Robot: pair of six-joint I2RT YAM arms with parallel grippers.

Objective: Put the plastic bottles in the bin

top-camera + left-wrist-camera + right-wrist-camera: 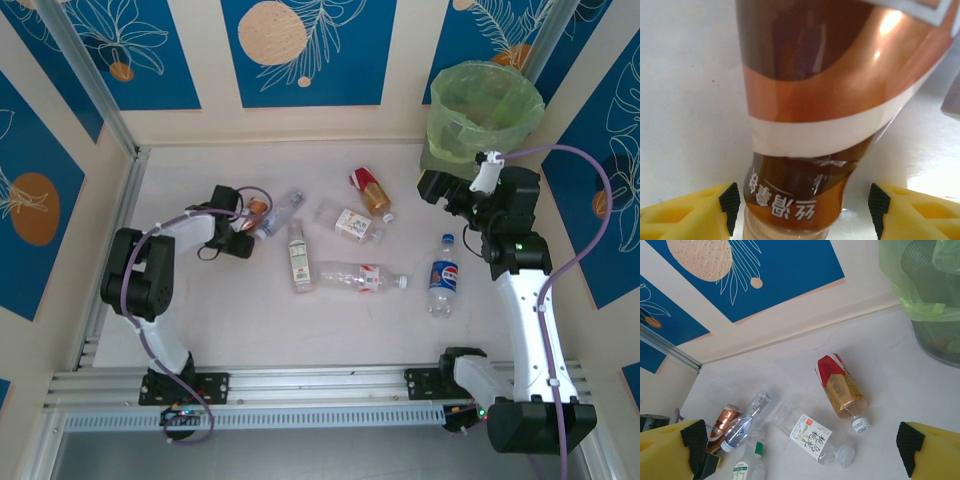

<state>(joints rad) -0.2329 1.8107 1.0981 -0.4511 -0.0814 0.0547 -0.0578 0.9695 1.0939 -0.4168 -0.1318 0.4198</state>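
Several plastic bottles lie on the white table. A copper-brown labelled bottle (810,95) lies between the fingers of my left gripper (804,207), which straddles its neck; the left pad (730,202) is close to it and the right pad (879,205) stands clear, so the gripper is open. From above, the left gripper (247,222) is at this bottle (258,207). My right gripper (445,190) hangs open and empty just in front of the bin (485,110), a bucket lined with a green bag. Below it lie a red-labelled amber bottle (840,387) and a white-labelled clear bottle (812,436).
Other bottles on the table: a clear blue-capped one (283,212), a green-labelled one (299,258), a long clear one with a red label (360,277) and a blue-labelled cola bottle (443,274). Walls enclose the table at the back and both sides.
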